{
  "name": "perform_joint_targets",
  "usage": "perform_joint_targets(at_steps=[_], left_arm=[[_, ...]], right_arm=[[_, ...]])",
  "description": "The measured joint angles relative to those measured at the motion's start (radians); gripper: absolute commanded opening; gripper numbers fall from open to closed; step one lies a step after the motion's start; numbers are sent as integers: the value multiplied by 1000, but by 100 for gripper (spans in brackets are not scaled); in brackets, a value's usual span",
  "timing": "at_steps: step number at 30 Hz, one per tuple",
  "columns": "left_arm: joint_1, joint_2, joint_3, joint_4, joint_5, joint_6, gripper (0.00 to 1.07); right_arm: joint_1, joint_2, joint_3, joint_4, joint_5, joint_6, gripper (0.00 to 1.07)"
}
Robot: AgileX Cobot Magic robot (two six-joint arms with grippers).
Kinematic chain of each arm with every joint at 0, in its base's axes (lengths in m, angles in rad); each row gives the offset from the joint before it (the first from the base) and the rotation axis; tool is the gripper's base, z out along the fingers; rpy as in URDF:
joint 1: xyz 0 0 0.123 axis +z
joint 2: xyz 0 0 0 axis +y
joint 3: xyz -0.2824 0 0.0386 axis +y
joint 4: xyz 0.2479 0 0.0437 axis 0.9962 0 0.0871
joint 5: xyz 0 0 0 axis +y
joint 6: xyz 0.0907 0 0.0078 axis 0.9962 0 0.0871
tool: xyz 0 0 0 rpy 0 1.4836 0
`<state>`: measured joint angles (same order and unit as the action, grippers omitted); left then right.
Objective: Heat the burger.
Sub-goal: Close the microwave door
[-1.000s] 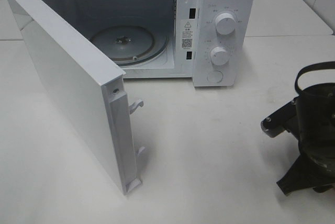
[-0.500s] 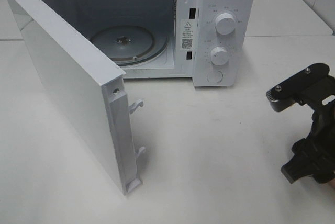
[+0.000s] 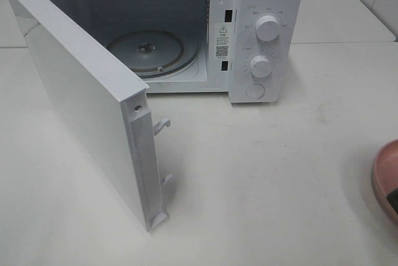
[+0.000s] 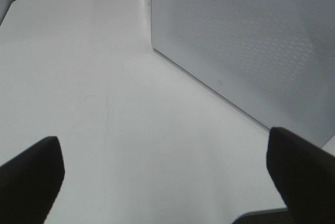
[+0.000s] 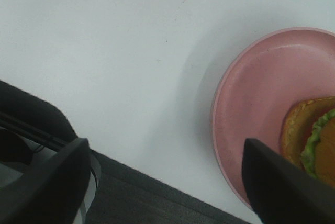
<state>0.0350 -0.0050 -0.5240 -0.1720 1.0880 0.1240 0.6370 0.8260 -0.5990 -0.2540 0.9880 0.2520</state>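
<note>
Since the task is to heat the burger, these lines go through the layout part by part.

Microwave: the microwave [image 3: 186, 30] stands at the back of the tabletop [image 3: 261, 173] with its door [image 3: 87, 104] swung wide toward the front left; I judge it is left open so food can go straight in.
Turntable: the glass turntable [image 3: 152, 51] inside lies bare, ready to take a load.
Burger: the burger [image 5: 314, 140] sits on the pink plate [image 5: 251, 124], toward one side of it, seen only in part by the right wrist camera; its bun, lettuce and red layer show.
Plate position: from the high camera only the plate rim shows at the right edge of the tabletop, well apart from the microwave.
Right end effector: the right end effector [image 5: 167, 177] hangs above the plate's edge, fingers spread, holding nothing.
Left end effector: the left end effector [image 4: 167, 171] has its fingers wide apart, empty, near the outer face of the door.
Surface: a smooth white tabletop with faint scuffs.
Room: pale tiled wall at the far right corner.
</note>
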Motion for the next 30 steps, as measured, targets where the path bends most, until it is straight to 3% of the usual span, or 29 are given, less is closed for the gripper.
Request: perform_joint_targets(at_steps=[15,30], left_arm=[[0,0,0,0,0,0,99],[0,0,0,0,0,0,99]], right_arm=[[-21,-399,9,7,90,-19,76],[-304,-743,97,108,25,-107,76]])
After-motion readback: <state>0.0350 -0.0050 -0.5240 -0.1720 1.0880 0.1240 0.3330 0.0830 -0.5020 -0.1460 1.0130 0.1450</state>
